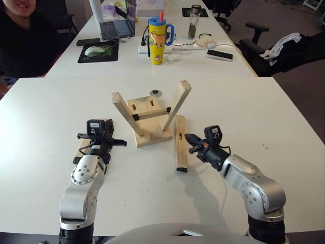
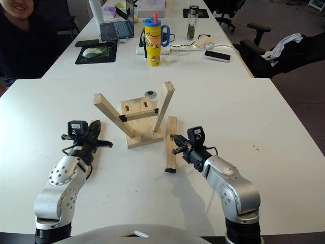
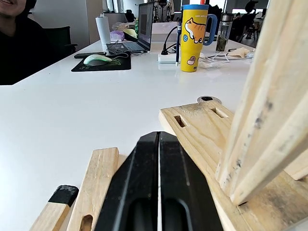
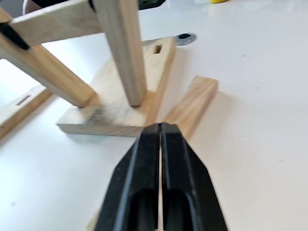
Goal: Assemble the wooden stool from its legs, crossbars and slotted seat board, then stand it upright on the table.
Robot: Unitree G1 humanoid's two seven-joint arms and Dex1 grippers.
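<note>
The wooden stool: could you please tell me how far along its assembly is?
Done: two legs stand in the seat board, joined by a crossbar. In hand: nothing; left gripper and right gripper are shut, empty. Left: fitting the loose leg and slotted piece, then turning it upright.

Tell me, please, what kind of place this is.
Probably an office or a lab workroom: a long white table with a laptop and a computer mouse, and an office chair.

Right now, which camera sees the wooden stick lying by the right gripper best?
The left eye view: the whole loose leg lies in sight, end to end. The right eye view shows the same. The right wrist view catches one end past the right gripper.
</note>
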